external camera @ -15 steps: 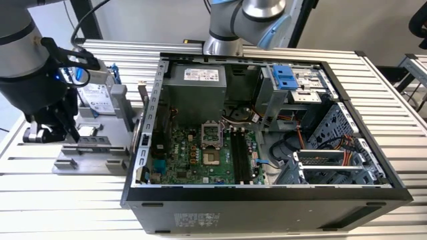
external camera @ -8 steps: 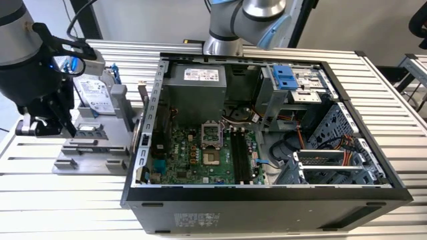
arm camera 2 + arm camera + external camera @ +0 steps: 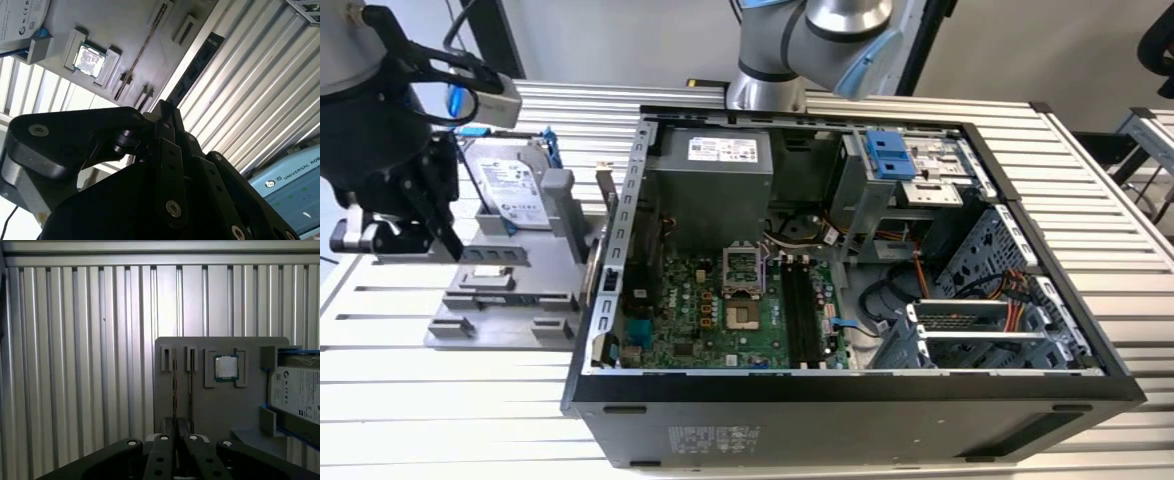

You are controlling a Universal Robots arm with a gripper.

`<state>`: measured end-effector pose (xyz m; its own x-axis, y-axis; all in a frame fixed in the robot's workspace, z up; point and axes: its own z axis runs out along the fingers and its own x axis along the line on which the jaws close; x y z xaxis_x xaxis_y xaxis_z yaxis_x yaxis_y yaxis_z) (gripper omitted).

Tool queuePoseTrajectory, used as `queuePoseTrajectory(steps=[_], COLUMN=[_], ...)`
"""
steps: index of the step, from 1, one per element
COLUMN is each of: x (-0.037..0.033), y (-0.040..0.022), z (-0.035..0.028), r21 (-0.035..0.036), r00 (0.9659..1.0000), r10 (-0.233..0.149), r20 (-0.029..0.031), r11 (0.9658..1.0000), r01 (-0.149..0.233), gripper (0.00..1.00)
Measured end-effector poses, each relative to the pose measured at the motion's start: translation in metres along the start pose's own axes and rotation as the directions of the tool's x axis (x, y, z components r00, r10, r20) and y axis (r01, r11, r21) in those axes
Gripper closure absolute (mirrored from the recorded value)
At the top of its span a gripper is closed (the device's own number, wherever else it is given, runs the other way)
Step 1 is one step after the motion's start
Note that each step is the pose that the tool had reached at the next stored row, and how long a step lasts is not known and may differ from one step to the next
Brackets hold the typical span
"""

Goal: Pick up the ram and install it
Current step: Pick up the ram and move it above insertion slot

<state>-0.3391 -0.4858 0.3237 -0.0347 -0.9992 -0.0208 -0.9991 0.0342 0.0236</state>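
**A:** Biggest first. Ribbed metal table, beneath the claw and all else.

**B:** Noted. Next, the open computer case. It is well apart from the claw, with the grey holder between the two in the exterior view.

**A:** And the holder?

**B:** It lies out ahead of the fingertips in both wrist views, flat on the table.

**A:** Hard drive?

**B:** Propped in the holder, off to one side of the claw's line, not touching the claw.

**A:** The ram?

**B:** Long dark stick with a pale label at its far end. It runs straight out from the fingertips and crosses the holder's edge in the second wrist view.

**A:** Claw state?

**B:** Closed on the ram's near end, probably. The contact itself is hidden behind the finger links.

**A:** Smallest?

**B:** Square processor chip, seated in a holder pocket ahead of the claw. It sits between the claw's line and the hard drive.
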Motion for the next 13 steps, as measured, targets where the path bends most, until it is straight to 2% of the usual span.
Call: queuePoseTrajectory(steps=[6, 13], x=[-0.0003, -0.0006], y=[0.0003, 0.0007], z=[-0.0153, -0.0304], r21=[0.0001, 0.0000], r00=[1.0000, 1.0000], r10=[0.000, 0.000], r20=[0.0001, 0.0000], r11=[1.0000, 1.0000], r01=[0.000, 0.000], gripper=[1.00, 1.00])
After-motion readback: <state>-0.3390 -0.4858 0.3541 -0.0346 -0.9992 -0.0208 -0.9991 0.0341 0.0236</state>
